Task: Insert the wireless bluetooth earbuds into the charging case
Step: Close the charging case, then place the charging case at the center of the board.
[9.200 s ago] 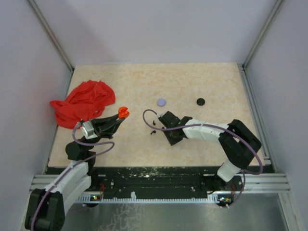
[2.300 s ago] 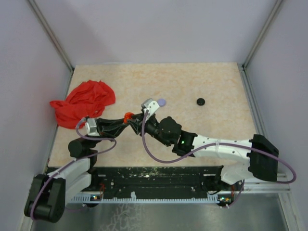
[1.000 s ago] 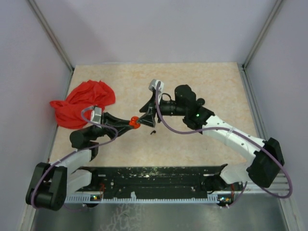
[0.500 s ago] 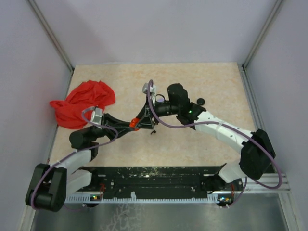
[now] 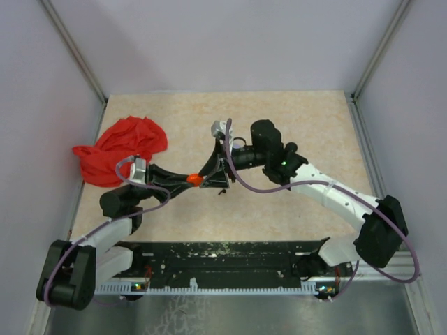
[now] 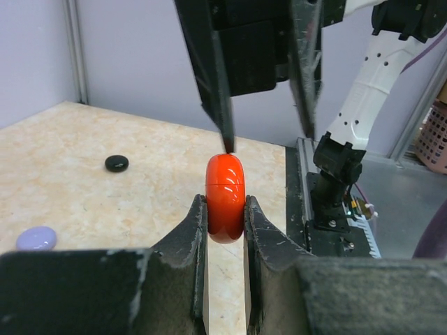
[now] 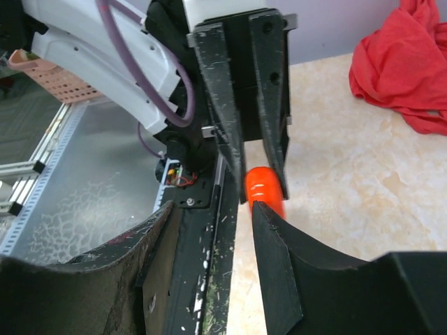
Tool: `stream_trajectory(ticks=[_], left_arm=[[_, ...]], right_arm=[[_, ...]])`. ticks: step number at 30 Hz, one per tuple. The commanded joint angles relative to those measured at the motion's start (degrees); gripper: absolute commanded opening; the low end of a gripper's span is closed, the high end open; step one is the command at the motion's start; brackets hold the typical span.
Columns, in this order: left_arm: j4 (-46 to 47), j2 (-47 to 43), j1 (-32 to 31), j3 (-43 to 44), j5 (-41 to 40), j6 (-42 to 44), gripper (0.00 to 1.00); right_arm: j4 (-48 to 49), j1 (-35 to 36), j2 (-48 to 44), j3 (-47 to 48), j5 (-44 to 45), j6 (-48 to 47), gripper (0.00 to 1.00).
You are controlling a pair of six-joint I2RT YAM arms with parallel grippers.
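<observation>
My left gripper [image 6: 225, 209] is shut on a round orange-red case [image 6: 225, 195] and holds it edge-up above the table; the case also shows in the top view [image 5: 195, 179]. My right gripper [image 7: 209, 209] is open and faces the left one. One of its fingertips [image 6: 227, 143] sits right at the case's upper edge, and the case [image 7: 265, 188] lies just beyond that finger. A tiny dark bit [image 5: 222, 190] lies on the table below the grippers. I cannot make out the earbuds beyond that.
A red cloth [image 5: 122, 148] is bunched at the left edge of the table. A small black disc [image 6: 116, 163] and a lilac disc [image 6: 36, 238] lie on the far side of the table. The black front rail [image 5: 230, 262] runs along the near edge.
The left gripper carried the orange case toward the table's middle. The right arm rose from the table and swung round to face it; over the last half second it shifted slightly.
</observation>
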Motion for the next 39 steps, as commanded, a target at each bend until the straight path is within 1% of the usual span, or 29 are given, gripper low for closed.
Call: stream_trajectory(ticks=[1, 4, 6, 8, 11, 14, 18, 22, 27, 35, 38, 39], left_arm=[[6.95, -0.63, 0.28, 0.57, -3.32, 2.19, 0.00], [7.98, -0.61, 0.28, 0.48, -2.80, 1.81, 0.00], [8.37, -0.68, 0.28, 0.55, -2.25, 1.30, 0.00], [9.07, -0.36, 0.28, 0.69, -1.67, 0.53, 0.00], [10.45, 0.32, 0.28, 0.89, -1.16, -0.78, 0.00], [11.14, 0.71, 0.26, 1.01, -0.88, -1.34, 0.00], [11.02, 0.73, 0.28, 0.92, -1.16, -1.27, 0.00], [10.63, 0.81, 0.28, 0.91, -1.52, -1.17, 0.00], [11.50, 0.90, 0.23, 1.01, -1.07, -1.75, 0.00], [13.16, 1.42, 0.20, 1.09, -0.48, -3.17, 0.00], [13.26, 1.58, 0.28, 1.13, -0.48, -3.33, 0.00], [13.19, 1.64, 0.28, 1.16, -0.54, -3.33, 0.00]], right_arm=[[-0.18, 1.56, -2.71, 1.28, -1.60, -2.15, 0.47], [0.26, 1.27, -3.68, 0.36, 8.01, -2.71, 0.50], [0.04, 1.13, -3.95, 0.16, 12.10, -3.63, 0.52], [0.00, 1.13, -4.03, -0.06, 15.35, -4.80, 0.55], [-0.31, 1.13, -3.49, 0.12, 17.41, -6.22, 0.58], [-0.01, 1.13, -2.16, 0.20, 16.18, -6.99, 0.59], [-0.57, 1.42, -0.30, 0.61, 10.16, -7.99, 0.57], [-0.55, 2.15, 0.39, -0.04, 6.17, -9.10, 0.56], [0.75, 2.27, 1.64, -0.42, 7.18, -9.04, 0.52], [0.48, 2.36, 4.46, 0.69, 4.03, -9.44, 0.38], [0.61, 2.38, 4.58, 0.50, 2.90, -9.47, 0.28], [0.80, 2.29, 4.38, 0.35, 2.89, -9.42, 0.22]])
